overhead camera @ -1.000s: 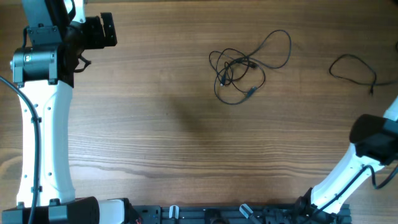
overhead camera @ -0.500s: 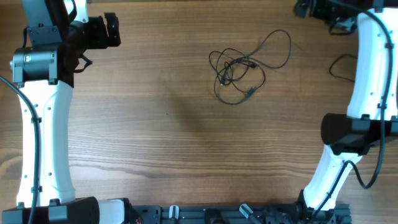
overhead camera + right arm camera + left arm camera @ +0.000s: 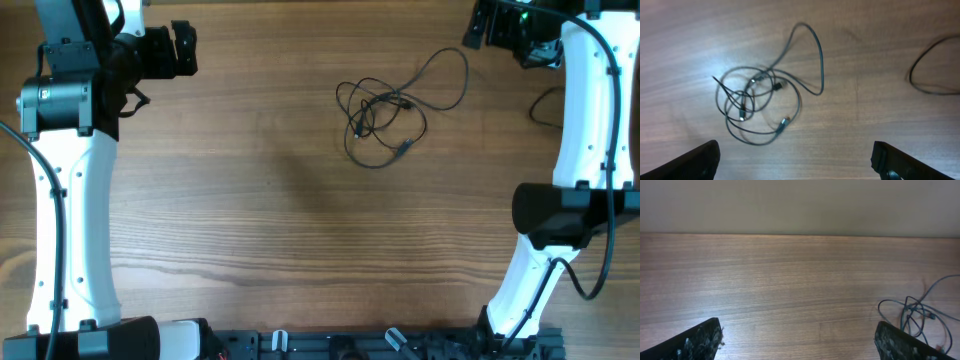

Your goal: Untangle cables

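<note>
I see the cables (image 3: 378, 105) knotted in a tangle on the worktop (image 3: 300, 250), toward its far edge, right of centre. A loose cable (image 3: 911, 76) lies near the right edge. My left gripper (image 3: 185, 50), well apart, and right gripper (image 3: 478, 24), near the tangle's outer loop, both gape wide, empty.

My left gripper (image 3: 190, 50) hangs over the table (image 3: 300, 230) with its jaws spread wide, pointing across at my right gripper (image 3: 478, 25), which is spread just as wide. The tangle (image 3: 385, 112) lies on the wood between them, nearer the right gripper and a little back from it toward my base. One long loop of it reaches toward that gripper. A second cable (image 3: 543, 102) lies behind the right gripper, mostly hidden under my forearm (image 3: 585, 100).
</note>
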